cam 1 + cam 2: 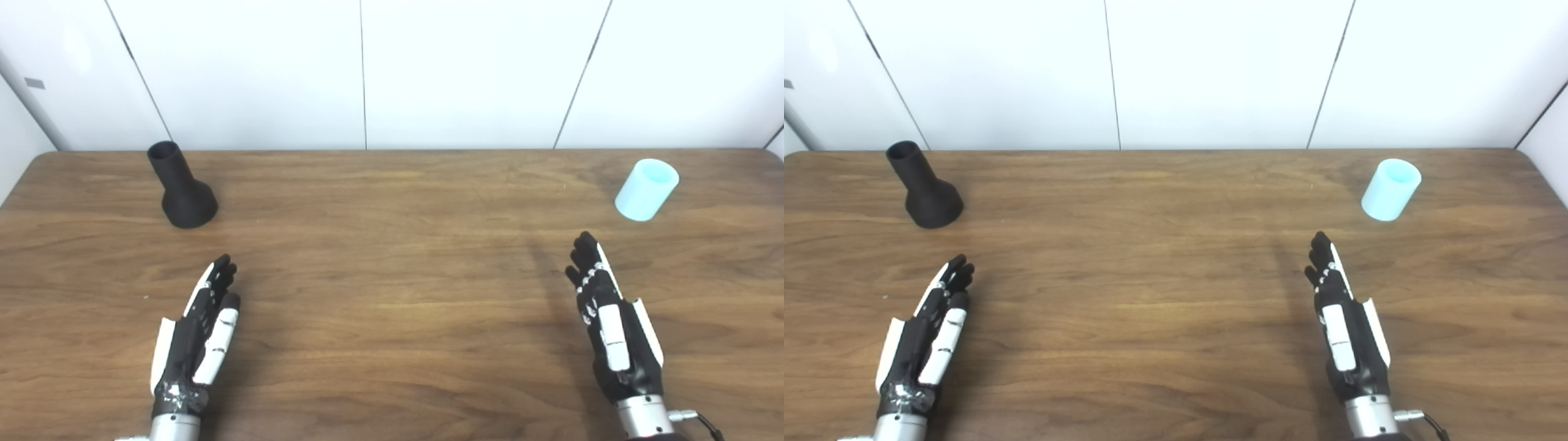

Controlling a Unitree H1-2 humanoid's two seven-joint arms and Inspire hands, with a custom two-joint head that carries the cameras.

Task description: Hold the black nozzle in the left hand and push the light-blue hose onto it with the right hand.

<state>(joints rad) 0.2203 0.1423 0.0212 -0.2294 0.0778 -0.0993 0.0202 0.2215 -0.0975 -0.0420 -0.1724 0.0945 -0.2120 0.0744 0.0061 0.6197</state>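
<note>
The black nozzle (182, 195) stands upright on its wide base at the far left of the wooden table (392, 288), narrow neck pointing up. The light-blue hose piece (647, 189), a short open cylinder, stands at the far right. My left hand (199, 334) hovers open at the near left, fingers straight and pointing toward the nozzle, well short of it. Over at the near right my right hand (609, 324) is open too, fingers stretched toward the hose with a clear gap between them. Neither hand holds anything.
White wall panels (367, 73) rise directly behind the table's far edge. The table's rounded corners show at the far left and far right.
</note>
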